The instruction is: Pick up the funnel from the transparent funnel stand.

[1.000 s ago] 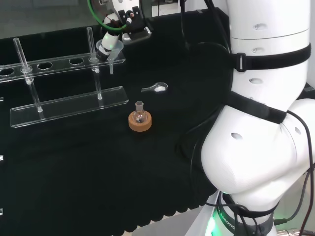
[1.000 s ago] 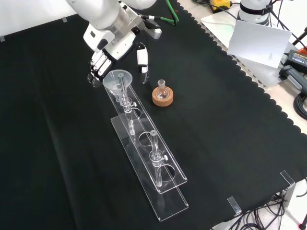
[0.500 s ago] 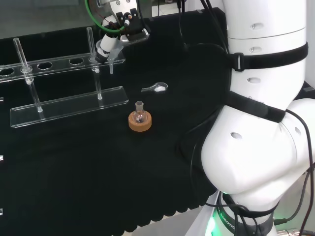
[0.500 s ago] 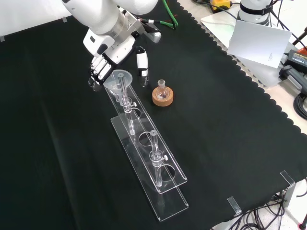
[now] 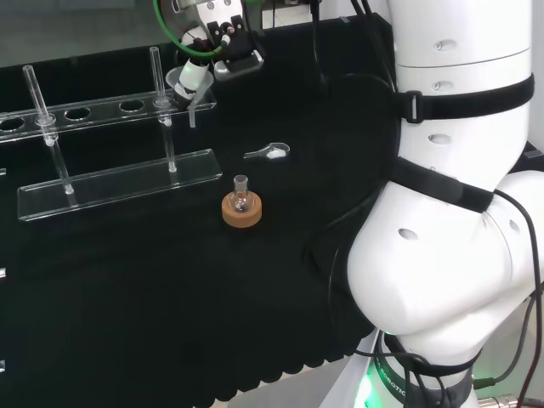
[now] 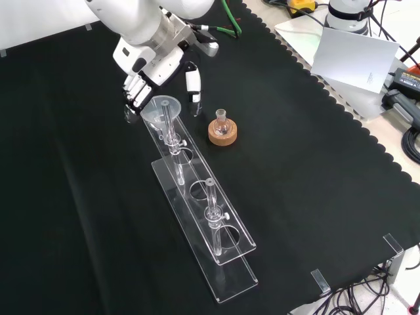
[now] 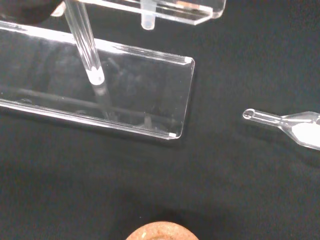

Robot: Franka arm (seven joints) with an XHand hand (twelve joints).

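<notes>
Black cloth spread over the whole bench, scalloped along its edges. At its far end in the front view, hung from the white arm, the hand, poised at the top end of the transparent funnel stand. Neither clenched nor clasping anything: fingers bent a little to the left of the funnel, thumb straight out to the right, bare cloth showing between thumb and rim. Impossible to tell whether the fingers touch the funnel's far side. Seen from the head view, close against the funnel's mouth from the right.

Funnel seated upright in the end hole of the stand's upper shelf, wide mouth up, stem down through the shelf. Below that shelf, a flat clear base plate, joined to it by two clear posts; further round holes along the shelf.

Just right of the stand in the front view, near the thumb yet apart from it, a small flask upright on a cork ring. Right of the stand's end and beyond the flask in the head view, a small clear glass piece lying flat on the cloth, apart from the base plate's corner in the wrist view.
</notes>
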